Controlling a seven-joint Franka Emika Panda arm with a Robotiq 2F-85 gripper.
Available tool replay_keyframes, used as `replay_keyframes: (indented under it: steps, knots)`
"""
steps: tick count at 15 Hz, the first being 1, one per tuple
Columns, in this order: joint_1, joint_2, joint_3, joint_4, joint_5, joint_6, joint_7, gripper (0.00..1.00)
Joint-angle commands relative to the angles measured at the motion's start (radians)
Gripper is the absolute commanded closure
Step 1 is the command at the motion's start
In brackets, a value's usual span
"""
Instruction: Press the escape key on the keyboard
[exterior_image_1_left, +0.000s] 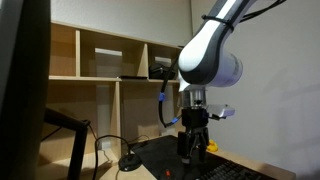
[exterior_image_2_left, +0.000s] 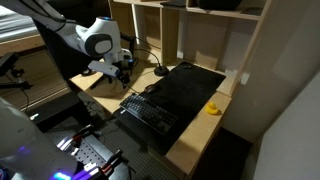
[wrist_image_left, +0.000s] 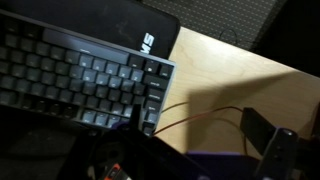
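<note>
The keyboard (exterior_image_2_left: 150, 112) is dark with rows of small keys and lies on a smooth black mat on the wooden desk. In the wrist view the keyboard (wrist_image_left: 70, 75) fills the left side, with its end edge near the middle. My gripper (wrist_image_left: 197, 128) is open and empty. One finger hangs over the keyboard's end corner and the other over bare wood. In both exterior views the gripper (exterior_image_1_left: 195, 143) (exterior_image_2_left: 122, 68) hovers above the desk near that end of the keyboard. I cannot read any key labels.
A small yellow object (exterior_image_2_left: 212, 108) lies on the desk by the mat, also seen in an exterior view (exterior_image_1_left: 212, 148). A black round-based stand (exterior_image_2_left: 158, 70) sits behind the mat. Wooden shelves (exterior_image_1_left: 110, 60) stand behind the desk. Thin orange wires (wrist_image_left: 200, 108) cross the wood.
</note>
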Motion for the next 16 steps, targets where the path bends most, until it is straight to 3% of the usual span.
replay_keyframes:
  steps: [1,2,3,7,14,16]
  knots:
    - [0.012,0.165,0.039,0.110,0.134,0.025,-0.090,0.00]
    - [0.001,0.184,0.050,0.128,0.149,0.018,-0.085,0.00]
    - [-0.006,0.114,0.058,0.070,0.104,0.014,-0.047,0.00]
    - [-0.013,0.178,0.068,0.121,0.119,0.014,-0.046,0.00]
    - [-0.038,0.340,0.085,0.167,0.157,0.273,-0.007,0.00]
    - [-0.048,0.308,0.095,0.143,0.127,0.254,0.011,0.00]
